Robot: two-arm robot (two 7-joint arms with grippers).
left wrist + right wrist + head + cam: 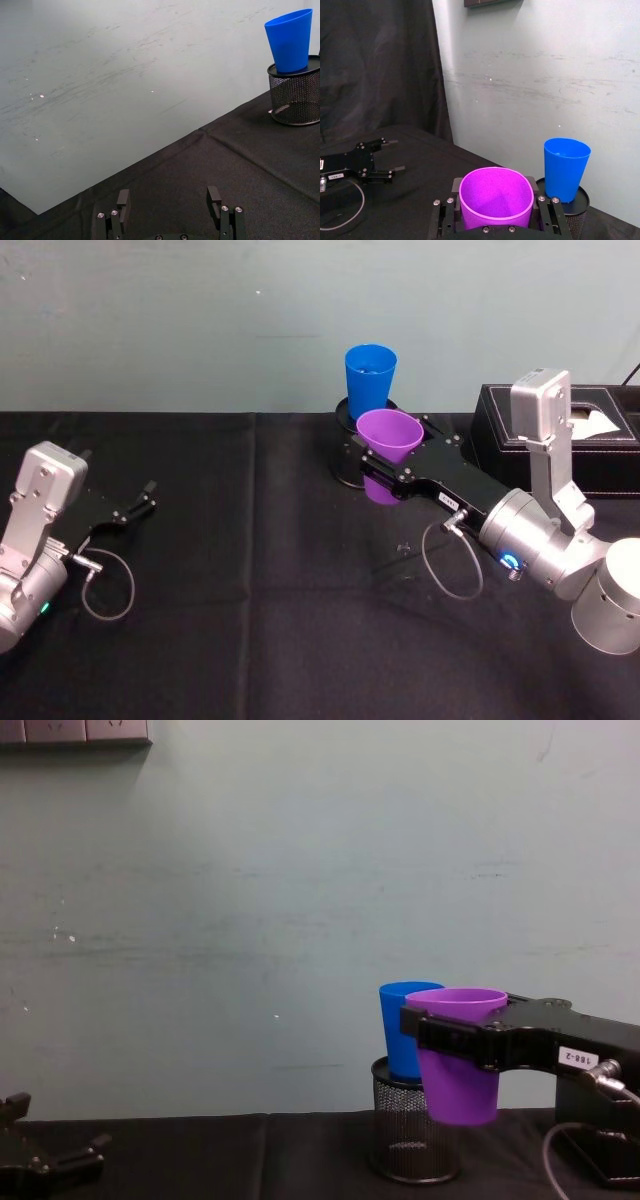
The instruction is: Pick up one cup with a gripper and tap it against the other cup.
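Observation:
My right gripper point(386, 466) is shut on the purple cup point(388, 435), one flat jaw on each side of its wall, and holds it upright above the black tablecloth. The blue cup point(369, 375) stands upright on top of a black wire-mesh pen holder point(400, 1135), just behind the purple cup. In the right wrist view the purple cup point(495, 195) sits near the blue cup point(565, 167) with a narrow gap between them. From the chest the purple cup point(458, 1070) overlaps the blue cup point(398, 1030). My left gripper point(140, 502) rests open at the table's left, far from both cups.
A black tissue box point(560, 440) stands at the back right, close behind my right arm. A pale wall runs just behind the table's far edge. The black cloth point(260, 570) lies bare between the two arms.

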